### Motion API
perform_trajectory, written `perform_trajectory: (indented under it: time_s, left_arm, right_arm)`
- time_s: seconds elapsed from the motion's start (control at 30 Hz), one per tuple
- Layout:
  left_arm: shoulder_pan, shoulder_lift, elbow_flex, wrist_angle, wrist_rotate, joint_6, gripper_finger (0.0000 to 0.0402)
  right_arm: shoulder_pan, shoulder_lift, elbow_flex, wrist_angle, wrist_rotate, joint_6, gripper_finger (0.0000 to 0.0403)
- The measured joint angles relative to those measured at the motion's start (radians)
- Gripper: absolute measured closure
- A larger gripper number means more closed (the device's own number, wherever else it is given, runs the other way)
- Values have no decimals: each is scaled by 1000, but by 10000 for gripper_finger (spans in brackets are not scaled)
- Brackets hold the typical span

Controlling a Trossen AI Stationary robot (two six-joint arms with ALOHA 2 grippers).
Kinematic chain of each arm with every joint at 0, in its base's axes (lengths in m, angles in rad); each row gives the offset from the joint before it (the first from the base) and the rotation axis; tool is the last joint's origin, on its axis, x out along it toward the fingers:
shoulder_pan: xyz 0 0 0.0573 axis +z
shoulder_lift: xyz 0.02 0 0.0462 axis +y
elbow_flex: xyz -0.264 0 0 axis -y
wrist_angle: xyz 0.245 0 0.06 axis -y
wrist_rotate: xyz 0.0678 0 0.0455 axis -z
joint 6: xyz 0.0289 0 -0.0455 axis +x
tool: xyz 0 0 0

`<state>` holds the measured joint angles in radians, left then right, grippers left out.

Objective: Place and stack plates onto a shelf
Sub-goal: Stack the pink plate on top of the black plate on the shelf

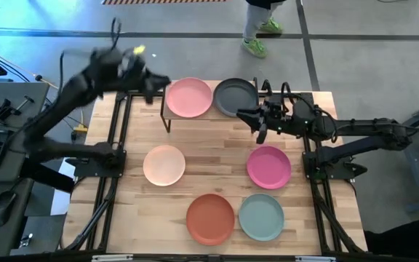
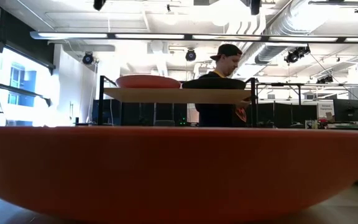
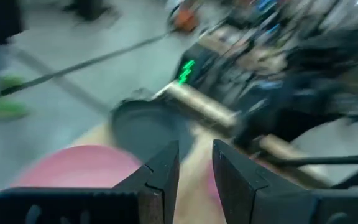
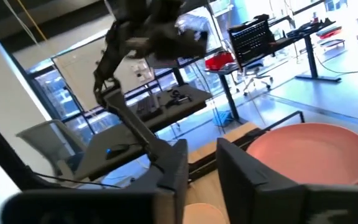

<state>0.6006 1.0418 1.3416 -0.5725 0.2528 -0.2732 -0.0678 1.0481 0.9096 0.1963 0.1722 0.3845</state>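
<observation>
High view gives me the layout: the pale pink plate (image 1: 189, 97) and dark grey plate (image 1: 236, 97) sit side by side on the shelf (image 1: 167, 116). The cream plate (image 1: 164, 164), magenta plate (image 1: 269, 166), orange-red plate (image 1: 210, 218) and pale teal plate (image 1: 261, 217) lie on the tabletop (image 1: 217, 142). My left gripper (image 3: 196, 171) hovers by the pink plate, fingers slightly parted, holding nothing. My right gripper (image 4: 202, 163) is beside the grey plate, a narrow gap between its fingers, empty too.
</observation>
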Motion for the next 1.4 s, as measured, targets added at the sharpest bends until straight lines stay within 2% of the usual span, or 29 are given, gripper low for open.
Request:
perform_trajectory:
  time_s: [0.1, 0.2, 0.27, 0.37, 0.5, 0.7, 0.8, 0.9, 1.0, 1.07, 1.23, 1.4]
  left_arm:
    - [-101, -173, -280, 267, -7, -116, 316]
    - [-203, -308, -523, 509, -62, -226, 316]
    - [-263, -374, -643, 616, -111, -255, 316]
    - [-326, -449, -738, 651, -178, -267, 316]
    - [-367, -486, -750, 616, -235, -189, 316]
    - [-396, -482, -750, 599, -213, -108, 316]
    - [-416, -473, -750, 499, -199, -108, 316]
    - [-435, -472, -750, 412, -198, -117, 316]
    - [-451, -472, -750, 409, -195, -142, 316]
    - [-458, -473, -750, 422, -195, -141, 316]
    - [-459, -473, -750, 445, -211, -126, 316]
    - [-459, -473, -750, 452, -229, -118, 316]
  right_arm:
    - [-8, 0, 0, -4, 0, -1, 302]
    - [-11, 0, 0, -4, 0, -11, 287]
    - [-11, 0, 0, -4, -1, -12, 284]
    - [-11, 0, 0, -4, -1, -12, 284]
    - [-11, 0, 0, -4, 4, -12, 284]
    - [-11, 0, 0, -59, -22, 51, 284]
    - [-2, -3, 0, -169, -60, 139, 284]
    - [31, -3, 0, -395, -158, 294, 284]
    - [111, 19, 0, -619, -263, 475, 284]
    - [196, 47, 0, -736, -289, 578, 284]
    - [398, 166, 0, -909, -285, 801, 284]
    - [509, 273, 0, -1060, -256, 1066, 284]
